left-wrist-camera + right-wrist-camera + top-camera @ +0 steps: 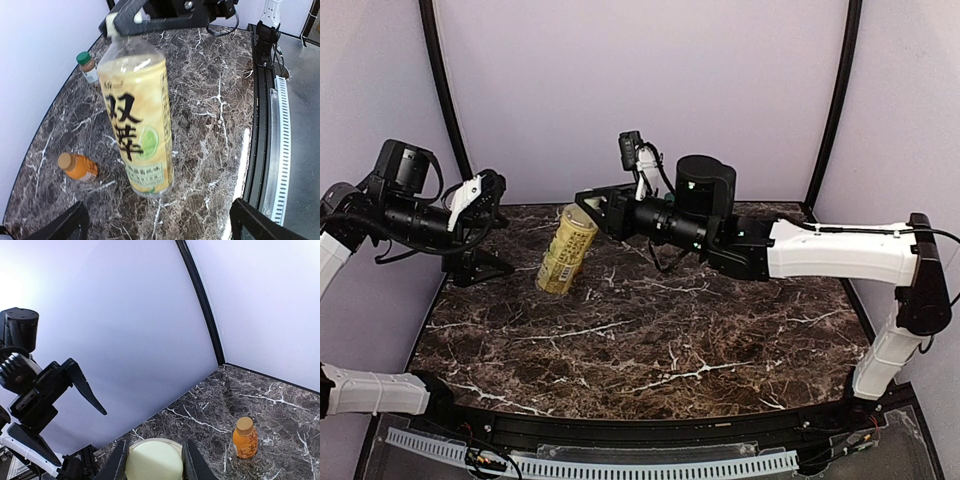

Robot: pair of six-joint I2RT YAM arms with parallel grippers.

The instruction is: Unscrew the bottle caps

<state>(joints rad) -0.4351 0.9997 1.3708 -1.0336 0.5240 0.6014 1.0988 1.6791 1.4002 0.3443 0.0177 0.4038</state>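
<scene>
The tall yellowish tea bottle is held above the marble table, its base down. My right gripper is shut on its cream-white cap, one finger on each side. My left gripper hangs open just left of the bottle, its fingers wide apart and touching nothing. The squat orange bottle stands upright with its cap on. The slim bottle with a dark green cap stands near the back wall.
The dark marble table is bounded by purple walls with black corner posts. A black rail and perforated strip run along the near edge. The right arm reaches across the back of the table.
</scene>
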